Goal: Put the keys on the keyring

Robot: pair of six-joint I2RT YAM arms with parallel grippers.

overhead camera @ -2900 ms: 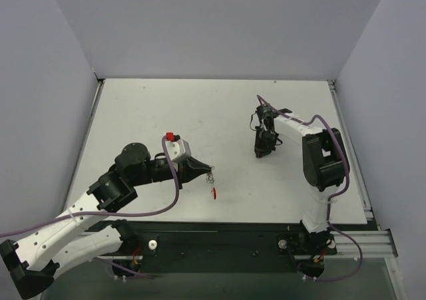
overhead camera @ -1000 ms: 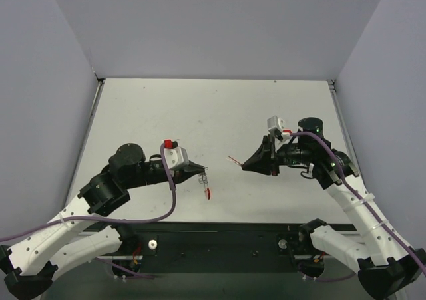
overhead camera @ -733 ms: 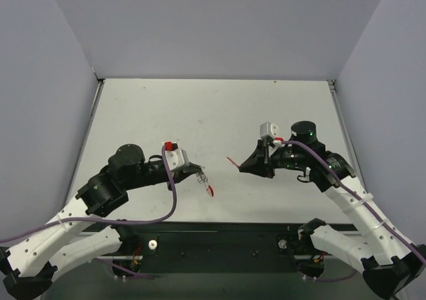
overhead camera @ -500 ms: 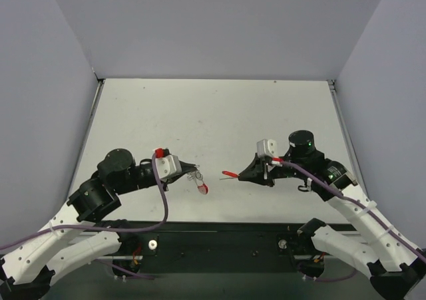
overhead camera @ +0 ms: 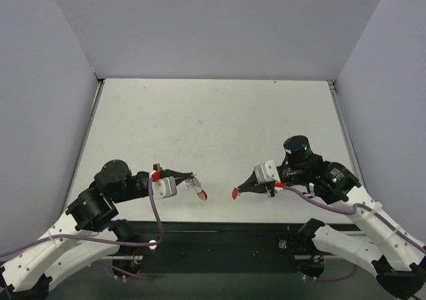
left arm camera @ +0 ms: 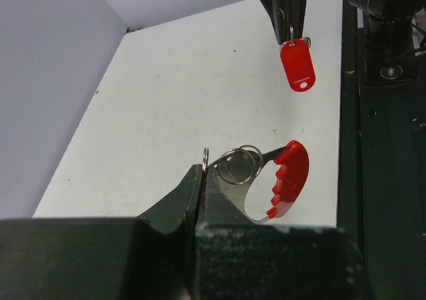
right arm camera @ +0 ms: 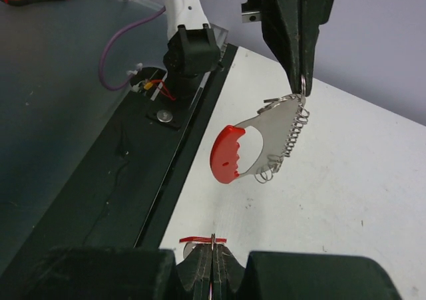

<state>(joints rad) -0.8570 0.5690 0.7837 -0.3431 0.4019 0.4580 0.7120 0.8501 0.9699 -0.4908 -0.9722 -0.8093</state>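
Observation:
My left gripper (overhead camera: 190, 177) (left arm camera: 203, 171) is shut on the keyring, pinching one of its small silver rings. The keyring (overhead camera: 199, 191) (left arm camera: 279, 180) hangs from the tips: a grey-silver band with a bright red arc and a few loose rings. In the right wrist view the keyring (right arm camera: 256, 144) dangles above the table edge. My right gripper (overhead camera: 243, 189) (right arm camera: 213, 248) is shut on the small ring of a key with a red tag (overhead camera: 235, 193) (left arm camera: 297, 65). That tag (right arm camera: 203, 239) shows edge-on at my right fingertips. The two held things face each other, a short gap apart.
Both grippers hover over the near edge of the white table (overhead camera: 213, 120). The black base rail (overhead camera: 219, 237) with the arm mounts runs just below them. Grey walls close off the left, back and right.
Both arms have drawn back toward the near edge, and the right one has swung higher and leftward. The keyring and the red tag stay gripped and now hang closer together.

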